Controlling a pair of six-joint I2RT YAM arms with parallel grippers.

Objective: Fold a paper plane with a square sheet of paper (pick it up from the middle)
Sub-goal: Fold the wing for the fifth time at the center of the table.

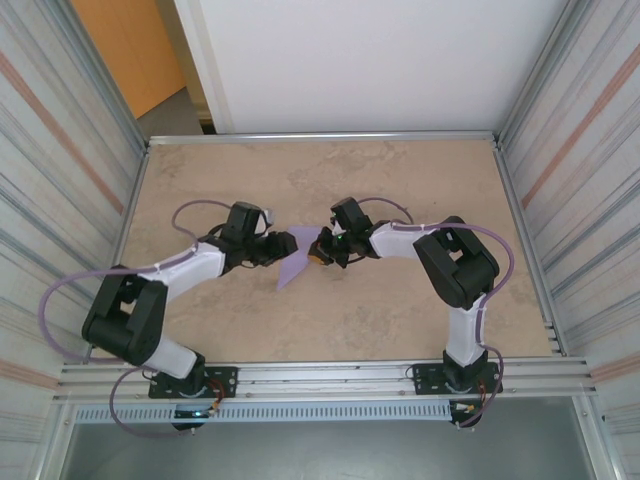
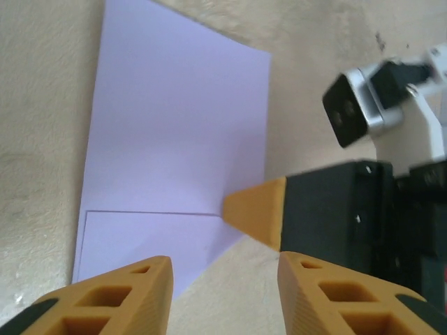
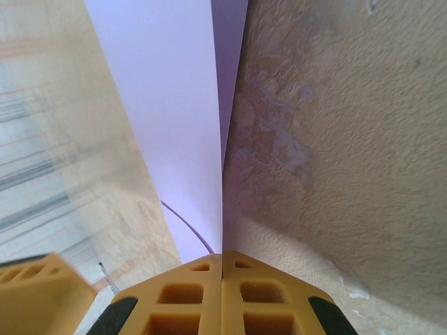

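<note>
- Near the middle of the worktop [image 1: 400,180], the lavender sheet of paper [image 1: 296,268] lies between the two tools, which face each other closely.
- Right tool [image 3: 221,279]: its orange fingers are pressed together, with an edge of the sheet pinched between them.
- Left tool [image 2: 223,296]: its fingers are spread wide and grip nothing. One finger sits over the sheet's corner; I cannot tell whether it touches.
- A straight crease crosses the sheet in the left wrist view.
</note>
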